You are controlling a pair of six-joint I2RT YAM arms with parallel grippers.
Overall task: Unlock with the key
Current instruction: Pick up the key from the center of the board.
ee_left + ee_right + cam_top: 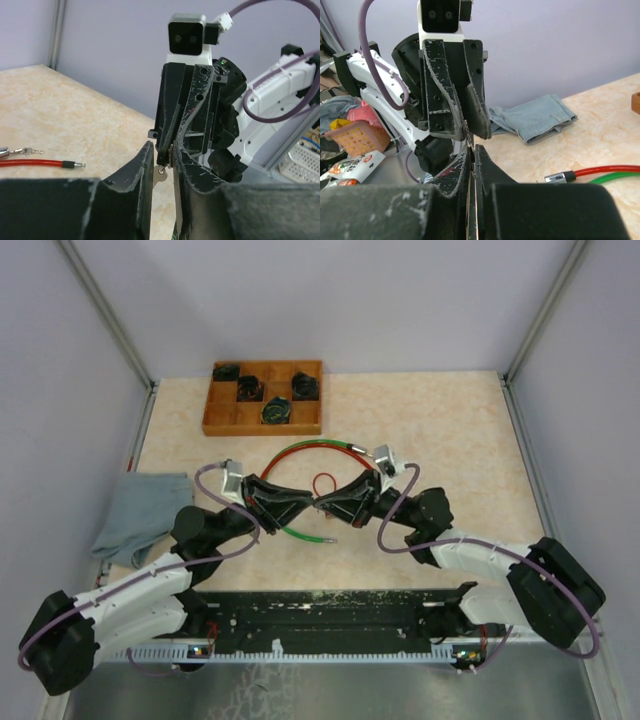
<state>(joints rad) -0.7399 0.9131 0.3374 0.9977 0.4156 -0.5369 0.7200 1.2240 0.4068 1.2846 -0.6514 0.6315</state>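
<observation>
Currently held: key [160, 173], sitting pinched at the tips of the right gripper [472, 155], whose fingers are pressing together on it.
Left gripper [163, 160]: fingers are standing slightly apart on either side of the key; I cannot tell whether they are touching it.
Gripper position: both are meeting tip to tip near the middle of the table [450, 440], the left one reaching in from 9 o'clock and the right one from 3 o'clock.
Key location: hanging raised above the tabletop, between the two sets of fingertips.
Red cable lock [300, 447]: lying in an arc just at 12 o'clock of the grippers, its silver end piece [559, 177] resting on the table.
Green cable [300, 535]: lying beside the red one and running under the grippers toward 6 o'clock.
Tray [208, 405]: sitting at 11 o'clock on the table, holding dark objects in several compartments.
Cloth [140, 510]: lying crumpled at 9 o'clock, at the table edge.
</observation>
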